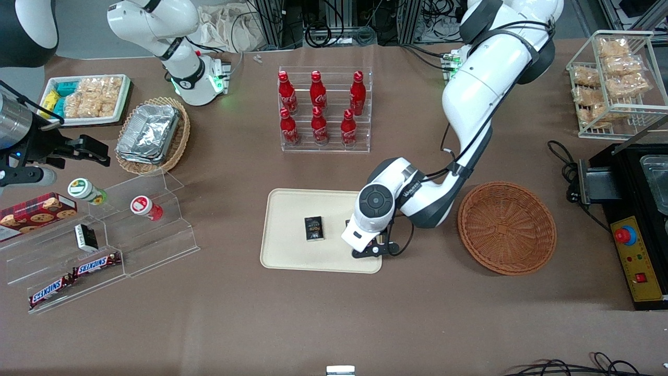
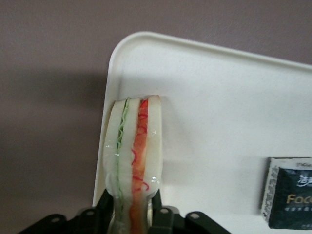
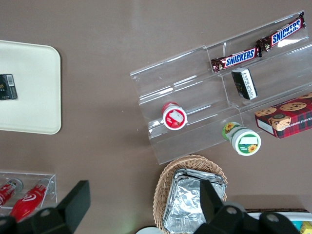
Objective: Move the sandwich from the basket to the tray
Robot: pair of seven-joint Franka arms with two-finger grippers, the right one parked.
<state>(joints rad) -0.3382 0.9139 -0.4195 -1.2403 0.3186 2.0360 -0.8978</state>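
The sandwich (image 2: pixel 131 151) is a wedge of pale bread with orange-red and green filling along its edge. My left gripper (image 2: pixel 131 207) is shut on it, with a black finger (image 2: pixel 104 202) pressing on each side. It is held edge-up over the corner of the cream tray (image 2: pixel 219 87); whether it touches the tray I cannot tell. In the front view the gripper (image 1: pixel 373 246) hangs low over the tray (image 1: pixel 292 209), at the corner nearest the round reddish-brown basket (image 1: pixel 506 227). The wrist hides the sandwich there. Nothing lies in the basket.
A small black packet (image 1: pixel 314 228) lies on the tray beside the gripper. A rack of red cola bottles (image 1: pixel 324 109) stands farther from the camera. An acrylic stand (image 1: pixel 130 224) and an oval wicker basket of foil trays (image 1: pixel 151 133) lie toward the parked arm's end.
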